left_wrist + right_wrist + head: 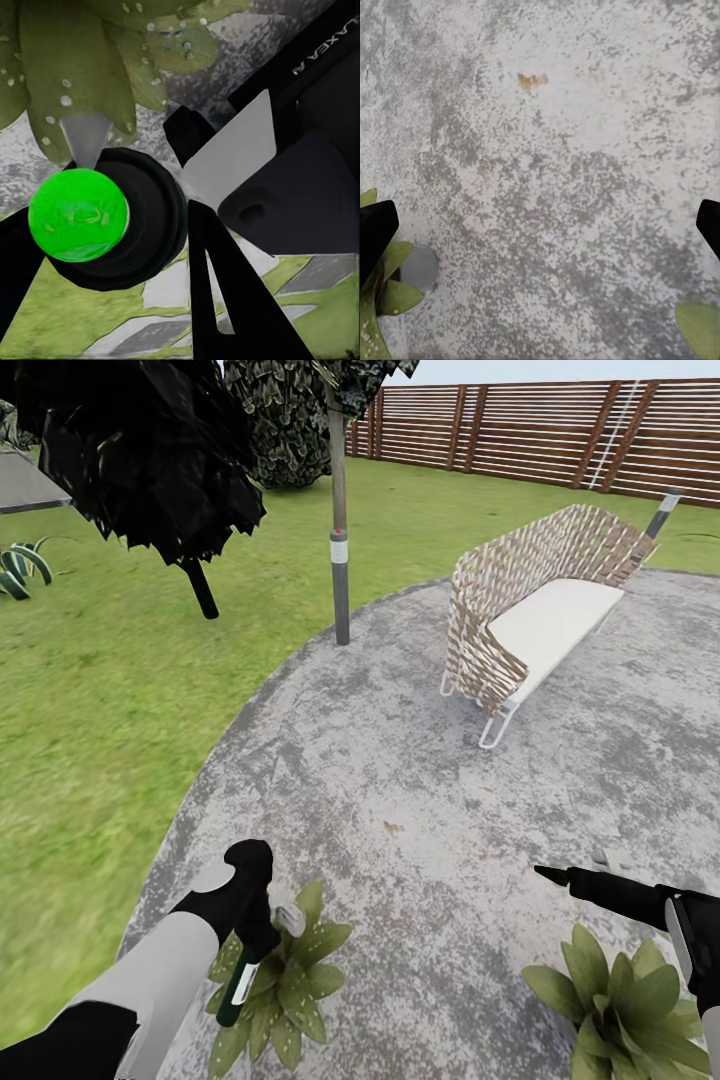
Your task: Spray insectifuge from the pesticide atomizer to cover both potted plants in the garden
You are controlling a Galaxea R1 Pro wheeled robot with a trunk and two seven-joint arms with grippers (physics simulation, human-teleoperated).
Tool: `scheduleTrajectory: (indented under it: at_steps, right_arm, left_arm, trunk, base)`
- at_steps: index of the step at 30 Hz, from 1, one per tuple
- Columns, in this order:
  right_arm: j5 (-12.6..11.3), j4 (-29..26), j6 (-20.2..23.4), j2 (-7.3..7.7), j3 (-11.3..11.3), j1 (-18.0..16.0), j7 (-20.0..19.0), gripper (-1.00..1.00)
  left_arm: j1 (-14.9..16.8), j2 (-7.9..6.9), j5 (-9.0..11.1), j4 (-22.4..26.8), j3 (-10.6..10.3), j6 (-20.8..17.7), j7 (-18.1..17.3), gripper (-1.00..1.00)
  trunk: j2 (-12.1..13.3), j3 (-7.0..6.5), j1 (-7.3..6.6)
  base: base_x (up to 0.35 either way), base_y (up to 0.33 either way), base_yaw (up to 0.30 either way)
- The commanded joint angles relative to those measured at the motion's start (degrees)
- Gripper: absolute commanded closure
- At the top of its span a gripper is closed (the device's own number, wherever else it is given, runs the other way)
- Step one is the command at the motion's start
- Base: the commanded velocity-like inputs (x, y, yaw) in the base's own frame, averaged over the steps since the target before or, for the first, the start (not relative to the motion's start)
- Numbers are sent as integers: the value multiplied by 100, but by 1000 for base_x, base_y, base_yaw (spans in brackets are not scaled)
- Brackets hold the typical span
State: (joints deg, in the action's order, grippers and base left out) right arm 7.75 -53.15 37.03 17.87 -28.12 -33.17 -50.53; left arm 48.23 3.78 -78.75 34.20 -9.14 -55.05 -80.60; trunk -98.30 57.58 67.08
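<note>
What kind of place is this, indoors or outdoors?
Outdoors, most likely a garden: a lawn around a round paved patio, a wicker bench and a slatted wooden fence.

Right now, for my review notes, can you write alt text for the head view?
The left gripper holds the pesticide atomizer over a potted plant at the edge of a round grey paved patio. The right gripper hovers beside a second potted plant. Beyond stand a woven bench, a post, lawn and a slatted fence.
</note>
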Motion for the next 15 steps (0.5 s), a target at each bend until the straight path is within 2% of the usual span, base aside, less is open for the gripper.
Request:
scheduleTrajectory:
  at_steps: [1, 6, 15]
  right_arm:
    - [60, -6, 20, -3, -18, -6, -58, -100]
    - [60, -10, 16, -3, -18, -6, -55, -100]
    - [60, -9, 18, -3, -18, -6, -55, -100]
  left_arm:
    - [3, 0, -53, -157, -11, -58, -61, 100]
    - [-2, 0, -53, -390, -78, -58, -61, 100]
    - [-15, 0, -46, -473, -89, -58, -52, 100]
  trunk:
    - [-2, 4, 0]
    - [-2, 4, 0]
    - [-2, 4, 0]
  base:
    - [3, 0, 0]
    - [1, 0, 0]
    - [0, 0, 0]
